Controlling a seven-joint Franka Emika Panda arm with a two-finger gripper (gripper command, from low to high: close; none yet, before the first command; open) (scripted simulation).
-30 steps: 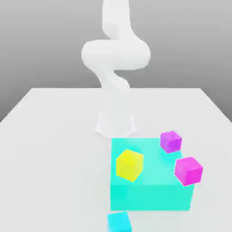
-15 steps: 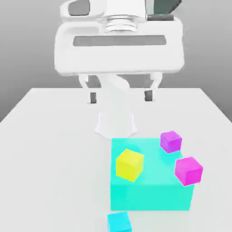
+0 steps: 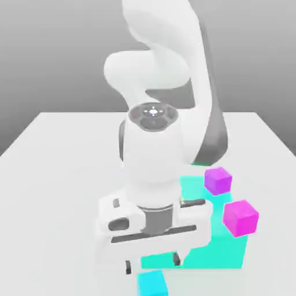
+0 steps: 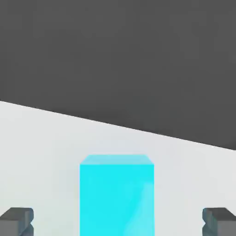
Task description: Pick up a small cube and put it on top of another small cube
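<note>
Gripper: hung just above small cyan-blue cube on white table, jaws fully spread, nothing held.

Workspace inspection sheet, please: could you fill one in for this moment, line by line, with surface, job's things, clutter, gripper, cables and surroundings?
Surface: white table, flat.
Job's things: cyan-blue cube on the table, in front of the turquoise block; in the hand view it sits between the fingertips. Violet-tinted magenta cube on the turquoise block's far right corner in the exterior view.
Clutter: large turquoise block; pinker magenta cube at its right edge.
Gripper: gripper open, pointing down just above the cyan-blue cube, holding nothing.
Cables: nothing seen.
Surroundings: plain grey backdrop.
</note>
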